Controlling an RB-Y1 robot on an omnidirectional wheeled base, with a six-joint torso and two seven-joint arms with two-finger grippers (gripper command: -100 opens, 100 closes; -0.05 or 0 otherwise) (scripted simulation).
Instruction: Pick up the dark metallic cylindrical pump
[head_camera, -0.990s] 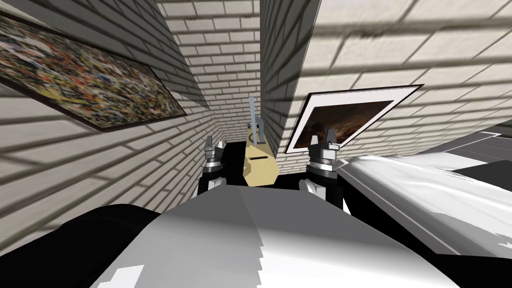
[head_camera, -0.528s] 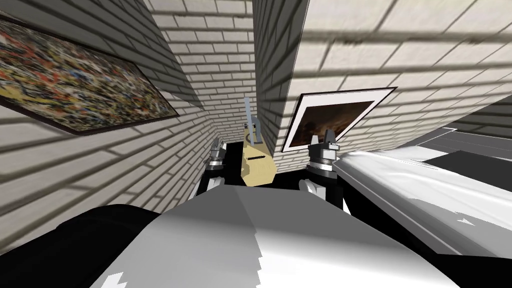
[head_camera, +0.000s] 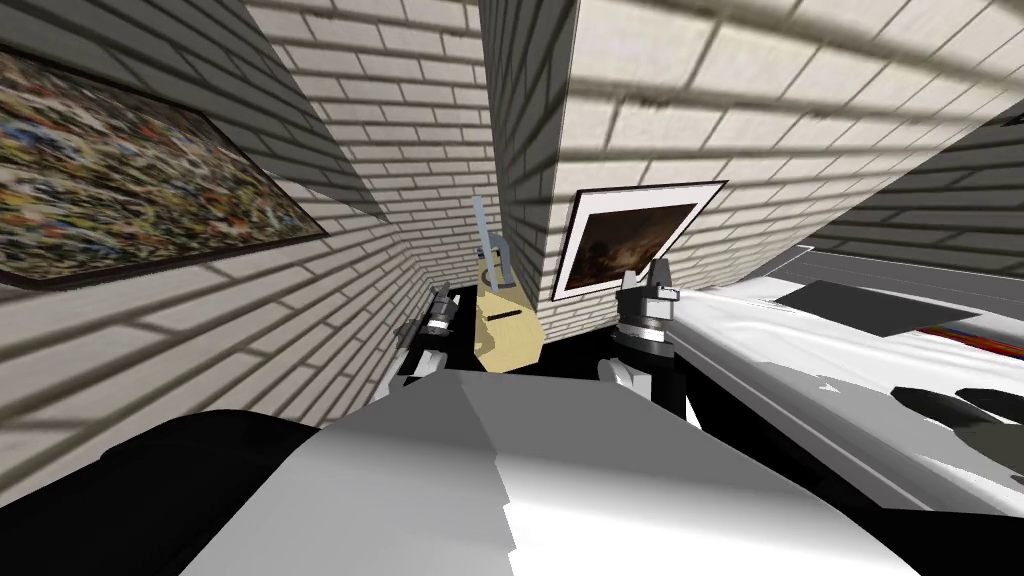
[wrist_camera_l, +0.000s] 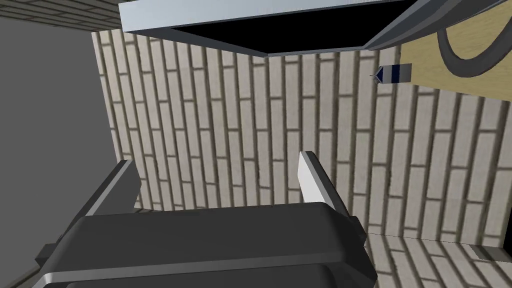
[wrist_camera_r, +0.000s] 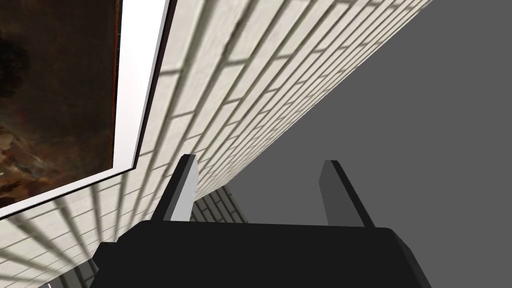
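The left gripper (head_camera: 441, 297), thin grey blades spread wide and empty, hovers just left of the tan wooden slab (head_camera: 510, 335). At the slab's far end stands a slim grey-blue monitor, seen edge-on, long axis upright. The right gripper (head_camera: 647, 272), equally wide, hangs well right of the slab, so the left arm looks nearer.

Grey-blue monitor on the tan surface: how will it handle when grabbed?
Slender grey-blue flat monitor looks rigid and long for its width, so it probably tips or swings if gripped off-centre. Smooth sides may slip. Its dark curved stand looks rigid.
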